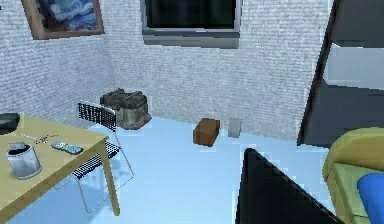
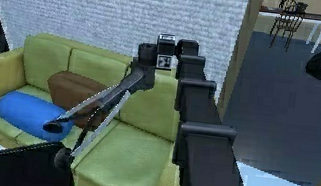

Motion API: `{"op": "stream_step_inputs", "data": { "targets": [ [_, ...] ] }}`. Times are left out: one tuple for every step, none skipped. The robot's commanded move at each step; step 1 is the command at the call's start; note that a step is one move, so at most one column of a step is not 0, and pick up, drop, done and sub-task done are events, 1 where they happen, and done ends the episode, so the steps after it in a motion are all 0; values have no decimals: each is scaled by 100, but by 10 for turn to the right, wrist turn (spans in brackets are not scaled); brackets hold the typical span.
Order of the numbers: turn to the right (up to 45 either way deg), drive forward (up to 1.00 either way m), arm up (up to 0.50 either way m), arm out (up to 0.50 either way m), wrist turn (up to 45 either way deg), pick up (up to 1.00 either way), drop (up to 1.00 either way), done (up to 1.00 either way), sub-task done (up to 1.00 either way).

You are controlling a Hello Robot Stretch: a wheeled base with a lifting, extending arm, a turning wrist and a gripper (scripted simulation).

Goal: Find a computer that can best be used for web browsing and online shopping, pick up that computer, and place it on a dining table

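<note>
- Arm (image 2: 199, 136) extends toward the sofa (image 2: 135, 164).
- Gripper (image 2: 60, 138) sits in front of the blue cushion (image 2: 23, 112) on the sofa seat; whether it holds anything cannot be told.

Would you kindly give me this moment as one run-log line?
view: sofa with blue cushion | hand: near the blue cushion, load cannot be told | table: forward view's left, chair beside it

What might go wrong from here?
The fingers sit close to the brown cushion and blue cylindrical bolster on the yellow-green sofa, so moving may snag them. The light wooden table carries a grey metal pot, with a black wire chair beside it; either might get knocked.
</note>
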Motion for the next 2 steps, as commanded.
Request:
{"op": "stream_step_inputs", "data": {
  "targets": [
    [0,0,0,-30,0,0,0,0,0],
    [450,0,0,0,0,0,0,0,0]
  ]
}}
